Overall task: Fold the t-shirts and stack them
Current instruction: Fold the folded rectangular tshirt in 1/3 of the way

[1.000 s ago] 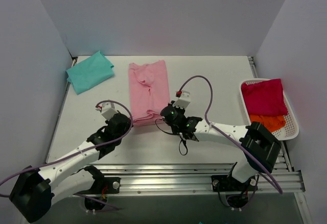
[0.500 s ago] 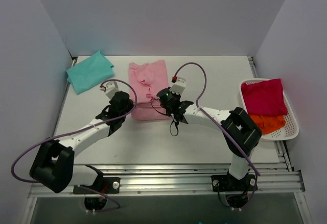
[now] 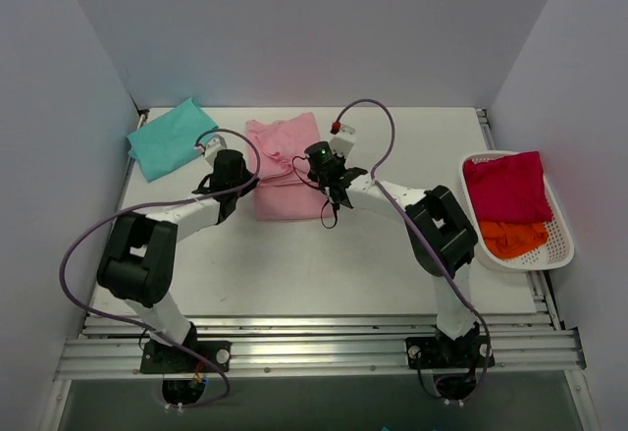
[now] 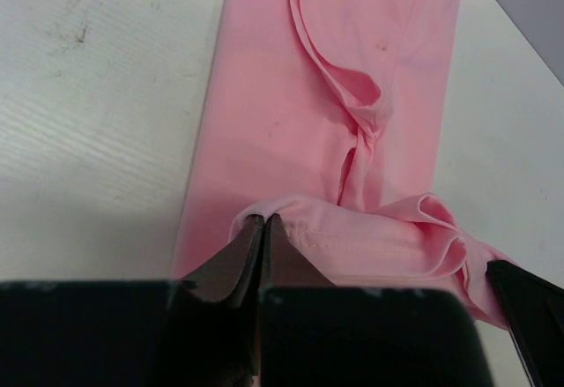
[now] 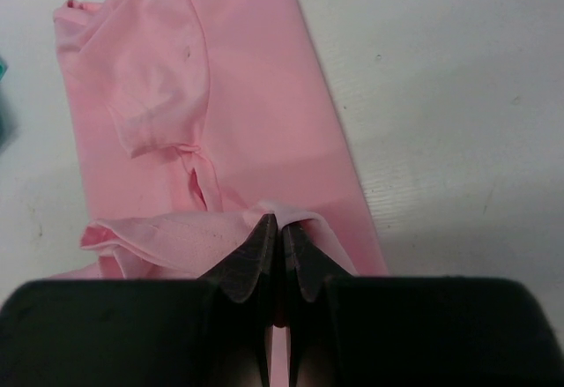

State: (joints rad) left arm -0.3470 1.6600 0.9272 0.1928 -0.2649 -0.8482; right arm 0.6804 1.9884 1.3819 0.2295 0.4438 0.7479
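Observation:
The pale pink t-shirt lies folded lengthwise at the table's middle back, its near hem lifted and carried over its upper part. My left gripper is shut on the hem's left corner. My right gripper is shut on the hem's right corner. The hem sags between them in the left wrist view. The shirt's folded sleeve shows in the right wrist view. The teal t-shirt lies folded at the back left, untouched.
A white basket at the right table edge holds a crimson cloth and an orange cloth. Grey walls close in the back and sides. Purple cables loop over both arms.
Both grippers have carried the pink shirt's near hem away from the table front towards the collar, so the shirt now looks a little shorter. The teal shirt has not moved.

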